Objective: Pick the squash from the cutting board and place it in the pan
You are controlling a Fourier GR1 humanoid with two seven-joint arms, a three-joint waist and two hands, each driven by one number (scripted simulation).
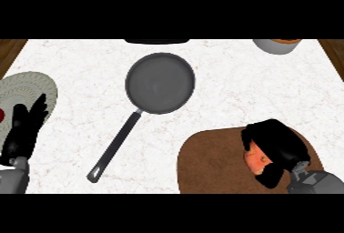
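Note:
An orange squash lies on the brown cutting board at the lower right, mostly hidden by my right hand, whose fingers are curled round it. The dark grey pan sits in the middle of the counter, its long black handle pointing toward the lower left; it holds nothing. My left hand rests open at the left edge with fingers pointing up.
A pale patterned plate lies at the left under the left hand, with a small red item at its edge. A dark object and a grey bowl stand at the counter's far edge.

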